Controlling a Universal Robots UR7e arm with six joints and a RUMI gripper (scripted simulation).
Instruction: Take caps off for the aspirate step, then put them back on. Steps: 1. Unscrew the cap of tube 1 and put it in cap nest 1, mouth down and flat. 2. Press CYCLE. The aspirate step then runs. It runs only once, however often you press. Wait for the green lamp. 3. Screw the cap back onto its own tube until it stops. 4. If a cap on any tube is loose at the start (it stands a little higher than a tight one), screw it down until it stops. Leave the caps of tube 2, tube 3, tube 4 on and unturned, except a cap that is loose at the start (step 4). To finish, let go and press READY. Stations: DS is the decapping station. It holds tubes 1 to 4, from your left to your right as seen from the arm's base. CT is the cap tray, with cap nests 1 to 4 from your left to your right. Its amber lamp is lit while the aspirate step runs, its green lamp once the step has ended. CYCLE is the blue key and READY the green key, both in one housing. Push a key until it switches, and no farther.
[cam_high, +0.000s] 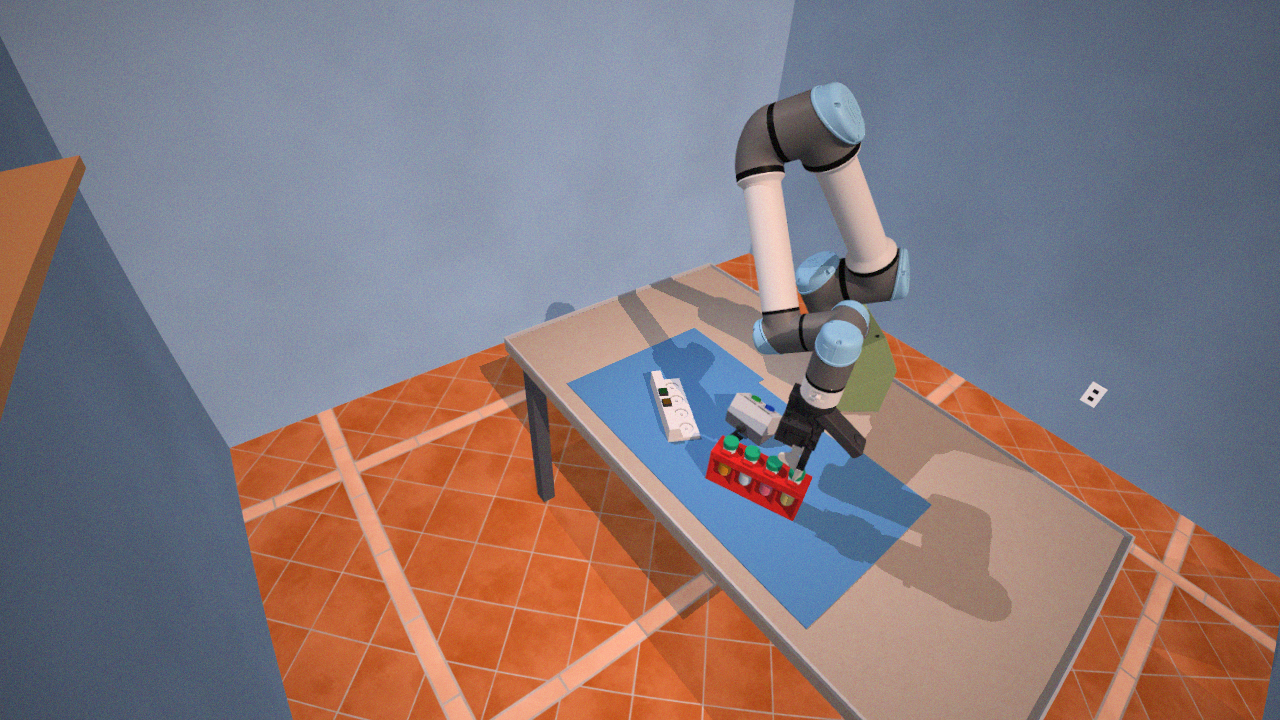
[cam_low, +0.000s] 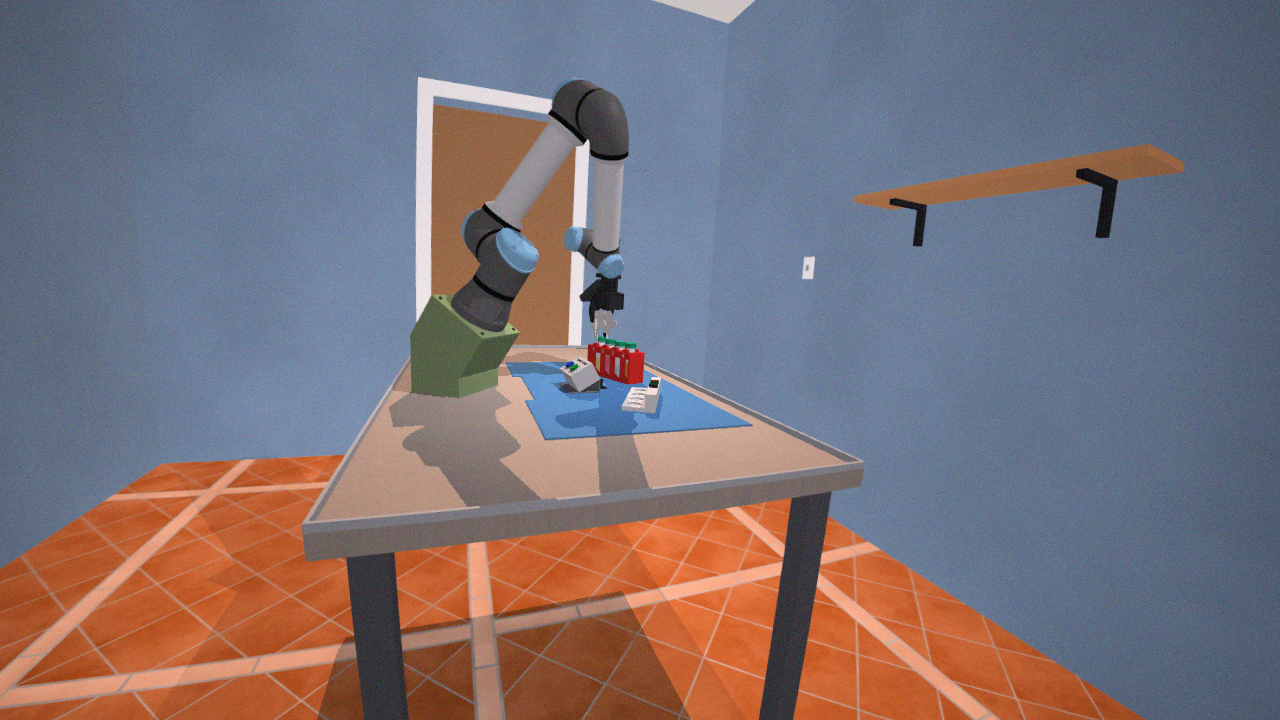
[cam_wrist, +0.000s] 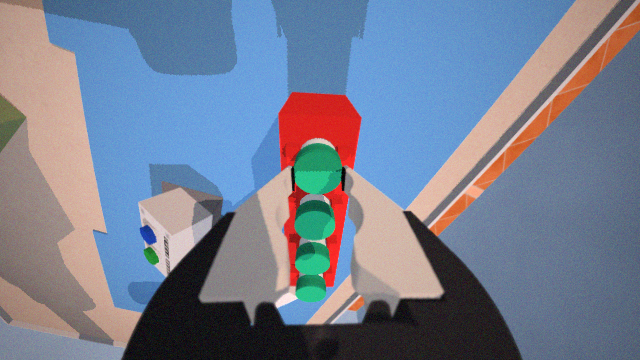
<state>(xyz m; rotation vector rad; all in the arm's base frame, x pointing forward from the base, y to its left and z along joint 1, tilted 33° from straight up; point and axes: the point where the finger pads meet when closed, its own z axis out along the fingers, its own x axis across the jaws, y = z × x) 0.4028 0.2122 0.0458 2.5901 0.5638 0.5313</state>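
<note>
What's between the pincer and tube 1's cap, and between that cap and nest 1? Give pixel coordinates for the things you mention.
Nothing at the pincer (cam_high: 794, 468) (cam_low: 602, 334) (cam_wrist: 317, 168): it's shut on tube 1's cap (cam_high: 797, 475) (cam_low: 602, 340) (cam_wrist: 318, 167). Toward nest 1 (cam_high: 686, 428) (cam_low: 640, 391), tube 2's cap (cam_high: 773, 463) (cam_low: 609, 342) (cam_wrist: 315, 220), tube 3's cap (cam_high: 751, 453) (cam_low: 621, 344) (cam_wrist: 312, 258) and tube 4's cap (cam_high: 731, 443) (cam_low: 632, 346) (cam_wrist: 310, 289) line the direct way.

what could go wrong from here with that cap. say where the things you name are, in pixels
The hand (cam_high: 795, 471) (cam_low: 603, 337) (cam_wrist: 317, 168) grips the round green plastic cap of tube 1 (cam_high: 796, 475) (cam_wrist: 318, 167) near its fingertips, so it might slip while turning. The next round green cap (cam_high: 774, 463) (cam_wrist: 315, 220) sits close by and could get bumped or turned.
</note>
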